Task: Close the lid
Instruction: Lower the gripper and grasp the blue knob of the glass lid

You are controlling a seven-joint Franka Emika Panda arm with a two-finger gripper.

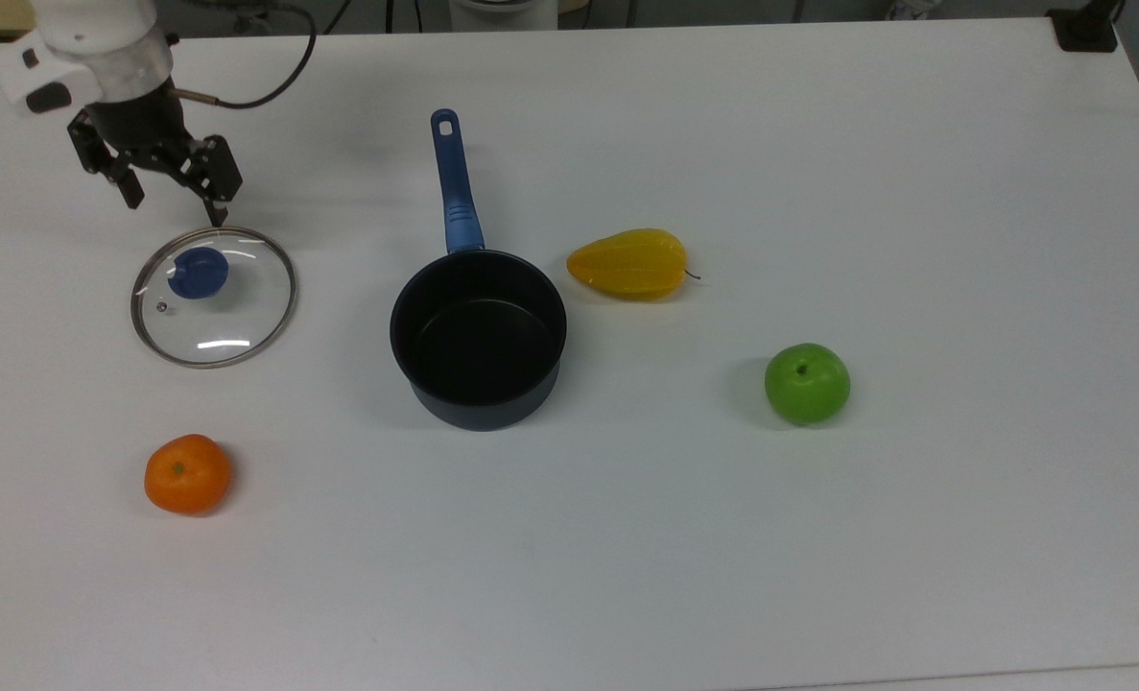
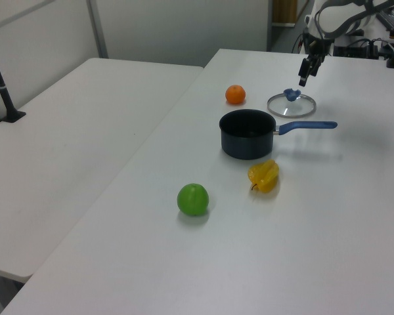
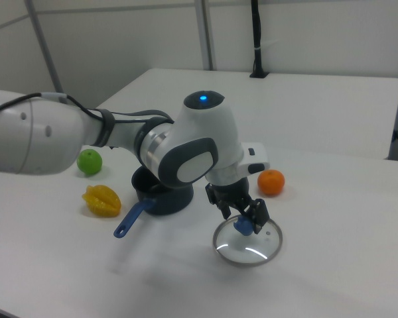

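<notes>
The round glass lid (image 1: pixel 235 317) with a silver rim and blue knob (image 1: pixel 198 273) lies flat on the white table (image 1: pixel 818 537), to the top view's left of the dark saucepan (image 1: pixel 478 336). The pan stands uncovered, its blue handle (image 1: pixel 454 182) pointing to the top view's far edge. My gripper (image 1: pixel 176 209) hangs open just beyond the lid's far rim, holding nothing. In the left view the gripper (image 2: pixel 302 80) is above the lid (image 2: pixel 295 107). In the right view the gripper (image 3: pixel 243 218) hovers close over the knob (image 3: pixel 242 227) of the lid (image 3: pixel 249 246).
An orange (image 1: pixel 187 473) lies near the lid, toward the top view's bottom left. A yellow star fruit (image 1: pixel 629 263) sits right of the pan handle, and a green apple (image 1: pixel 807 383) lies further right. A second white table (image 2: pixel 72 125) adjoins in the left view.
</notes>
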